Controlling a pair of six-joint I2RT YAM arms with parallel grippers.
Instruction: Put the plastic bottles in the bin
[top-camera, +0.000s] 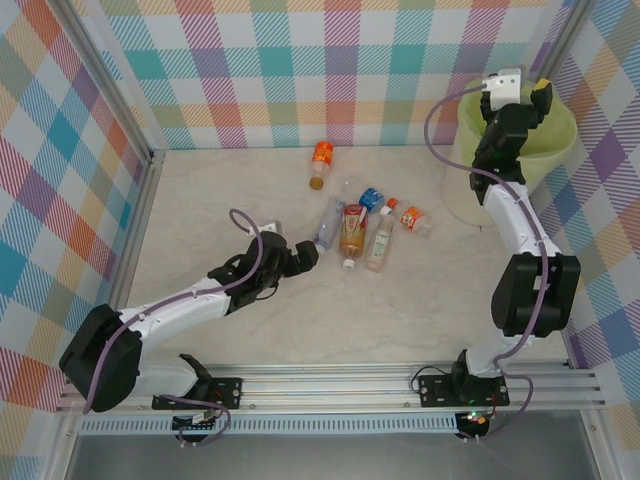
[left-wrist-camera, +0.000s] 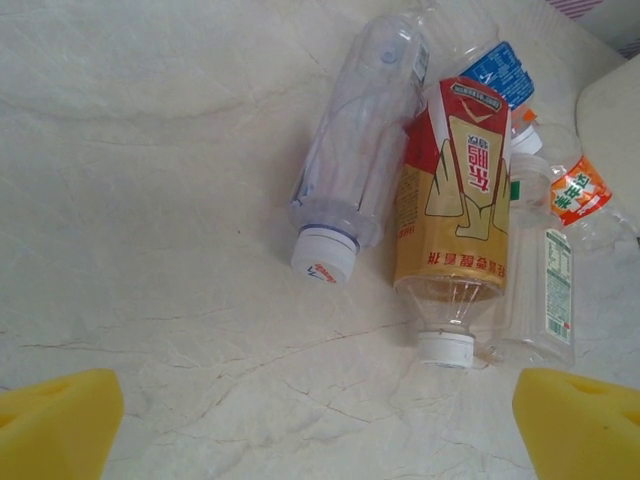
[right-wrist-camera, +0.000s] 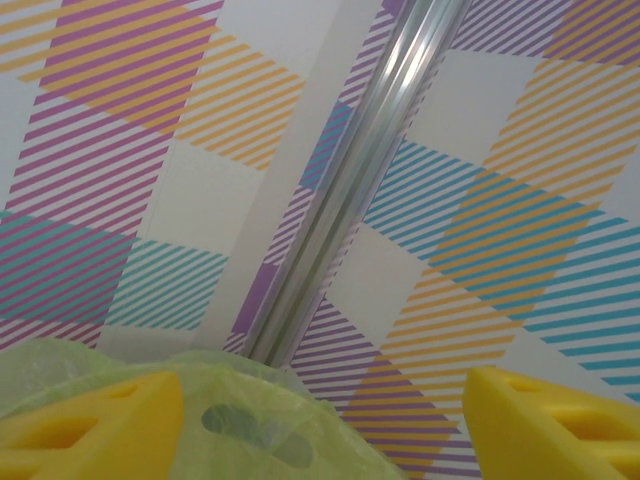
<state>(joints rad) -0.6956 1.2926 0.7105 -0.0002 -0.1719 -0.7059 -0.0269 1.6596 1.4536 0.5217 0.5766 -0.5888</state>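
**Left claw spread before the bottle heap, right claw spread above the bin**

The left gripper (top-camera: 305, 255) stands released, its yellow pads (left-wrist-camera: 60, 425) wide apart with bare table (left-wrist-camera: 150, 200) between them. Just ahead lie two plastic bottles side by side, long axes running near to far, white caps pointing back at the claw: a clear bottle (left-wrist-camera: 355, 160) and a brown-and-red-labelled bottle (left-wrist-camera: 452, 200), touching along their sides. Past these the wrist view shows a blue-labelled bottle (left-wrist-camera: 497, 68), a green-and-white-labelled one (left-wrist-camera: 545, 290) and a small orange-labelled one (left-wrist-camera: 580, 192), crowded together; which way their caps face is hard to make out.

The top view adds a lone orange bottle (top-camera: 321, 163) lying apart, nearer the far wall.

The right gripper (top-camera: 530, 100) hangs over the bin (top-camera: 555, 140) in the far right corner, jaws parted with nothing between them. Its wrist view catches the lime-green liner (right-wrist-camera: 250, 420) and checked wall (right-wrist-camera: 150, 150); the bin's inside is cut off.
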